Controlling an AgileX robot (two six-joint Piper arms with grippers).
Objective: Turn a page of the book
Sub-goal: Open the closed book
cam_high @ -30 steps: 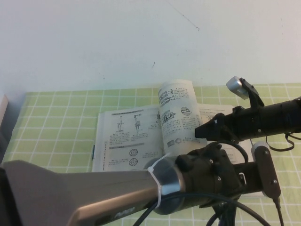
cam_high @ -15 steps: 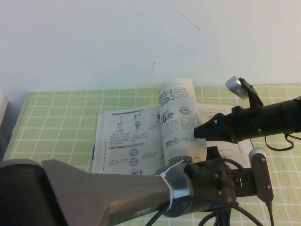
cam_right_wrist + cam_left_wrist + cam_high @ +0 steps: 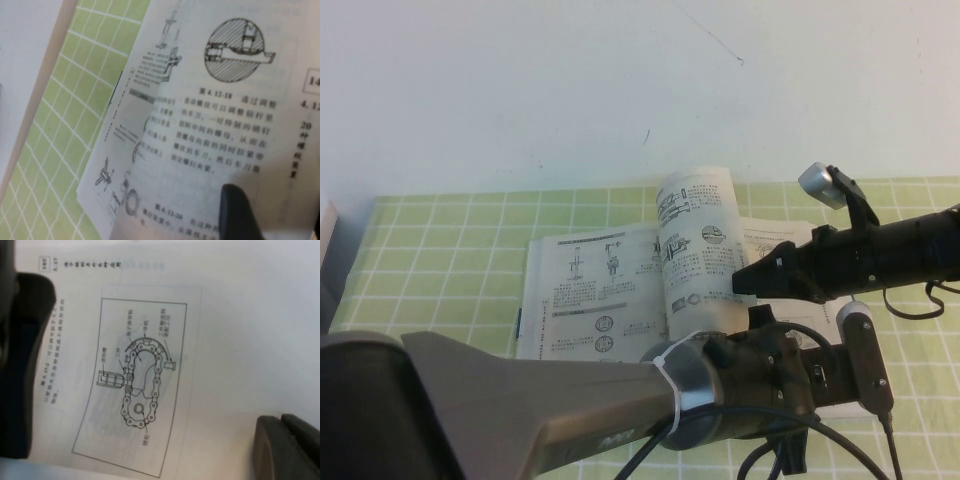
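Note:
The book [image 3: 590,290] lies open on the green checked cloth. The page [image 3: 698,240] stands curled upright near the spine, its small mechanical drawings facing left; it also fills the right wrist view [image 3: 210,125]. My right gripper [image 3: 740,281] reaches in from the right, its tip against the raised page's right side. In the right wrist view this gripper [image 3: 275,210] is open, with one finger [image 3: 240,215] against the sheet. My left gripper [image 3: 287,450] is shut and hovers close over the right-hand page with a chain drawing [image 3: 142,385]. In the high view its wrist [image 3: 770,370] hides it.
The green checked cloth [image 3: 440,260] covers the table up to a white wall [image 3: 520,90]. A pale object [image 3: 328,250] shows at the far left edge. The left arm's big grey link [image 3: 520,410] fills the foreground. A dark blurred shape [image 3: 25,365] edges the left wrist view.
My left wrist has shifted a little to the left and toward the book. The raised page and my right gripper have hardly moved.

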